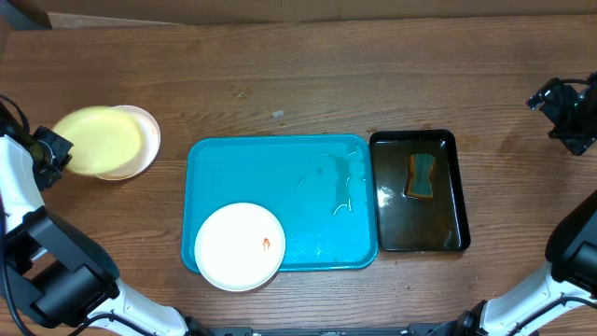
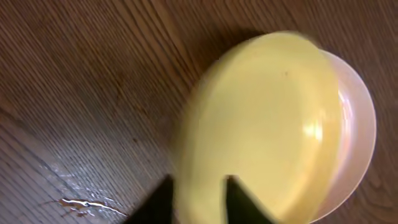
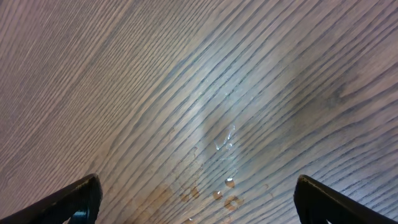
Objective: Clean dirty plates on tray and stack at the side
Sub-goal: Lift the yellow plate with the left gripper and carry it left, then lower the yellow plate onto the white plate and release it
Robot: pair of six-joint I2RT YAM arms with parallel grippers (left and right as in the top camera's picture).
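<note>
The left gripper (image 2: pixel 199 205) is letting go of the rim of the yellow plate (image 1: pixel 96 140), jaws opening at its edge, over a white plate (image 1: pixel 151 142) lying on the table (image 1: pixel 280 75) left of the tray (image 1: pixel 280 177). Whether the two plates are touching cannot be told. A second white plate (image 1: pixel 239 246), bearing a small orange smear (image 1: pixel 266 245), is sitting in the tray's near left corner, and water is glistening on the tray floor. The right gripper (image 3: pixel 198 186) is hanging at the far right over bare, wet wood, jaws spread wide and empty. A sponge (image 1: pixel 422 175) is lying in the black tray (image 1: pixel 412 134) of dark water just right of the tray.
</note>
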